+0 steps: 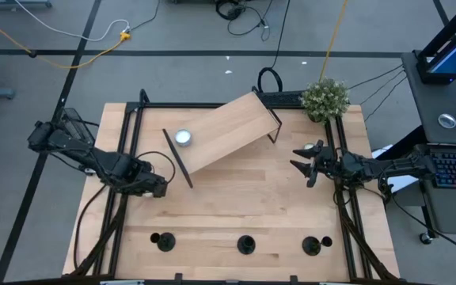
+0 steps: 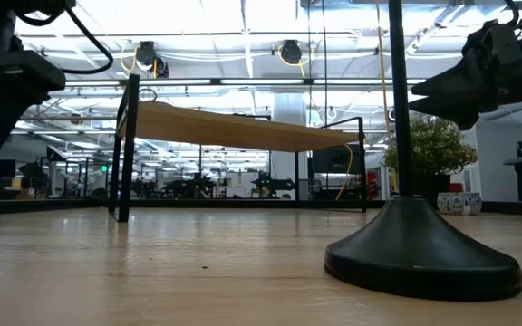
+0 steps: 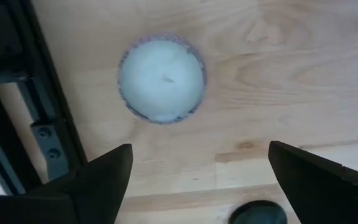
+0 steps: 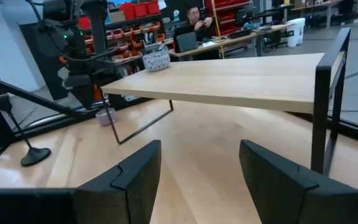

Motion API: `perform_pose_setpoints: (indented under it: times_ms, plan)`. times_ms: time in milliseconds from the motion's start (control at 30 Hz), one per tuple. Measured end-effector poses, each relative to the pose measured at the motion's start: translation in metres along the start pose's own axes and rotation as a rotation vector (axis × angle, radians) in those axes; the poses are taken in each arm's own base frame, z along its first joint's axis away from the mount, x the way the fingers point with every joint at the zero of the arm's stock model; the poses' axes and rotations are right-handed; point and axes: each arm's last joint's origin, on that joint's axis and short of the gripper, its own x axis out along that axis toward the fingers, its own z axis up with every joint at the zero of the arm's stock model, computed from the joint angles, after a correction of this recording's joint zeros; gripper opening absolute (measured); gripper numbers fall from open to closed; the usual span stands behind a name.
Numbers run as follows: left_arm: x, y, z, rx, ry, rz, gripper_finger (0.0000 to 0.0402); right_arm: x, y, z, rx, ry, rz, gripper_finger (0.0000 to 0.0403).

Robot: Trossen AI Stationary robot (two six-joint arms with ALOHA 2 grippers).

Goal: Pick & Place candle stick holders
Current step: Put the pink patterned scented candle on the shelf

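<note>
three candle stick holders (image 1: 246, 245) are standing in a row along the counter's (image 1: 236, 202) near edge, none being held. the left end effector (image 1: 155, 188) is being kept with fingers apart over a tealight (image 3: 161, 78) near the counter's left side; the right end effector (image 1: 305, 165) is also being held spread, empty, near the right side. one tealight (image 1: 183, 137) is resting on the raised shelf (image 1: 228, 131). for a clean pick, a holder's thin stem is best being approached squarely and straddled low before closing, so the base is not being tipped.
</note>
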Motion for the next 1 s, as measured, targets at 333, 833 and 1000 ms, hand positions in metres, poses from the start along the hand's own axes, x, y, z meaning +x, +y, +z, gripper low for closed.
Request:
perform_pose_setpoints:
  times_ms: [333,833,1000]
  plan:
    - [0.005,0.000,0.012,-0.024,0.004,0.019,0.0398,0.000,0.000,0.000,0.018,0.002,0.002,0.0212]
    - [0.015,-0.008,0.017,-0.130,-0.017,0.088,0.0397,0.000,0.000,0.000,0.019,0.002,0.003,0.0212]
    - [0.020,-0.011,0.018,-0.192,-0.029,0.126,0.0397,0.000,0.000,0.000,0.019,0.002,0.003,0.0212]
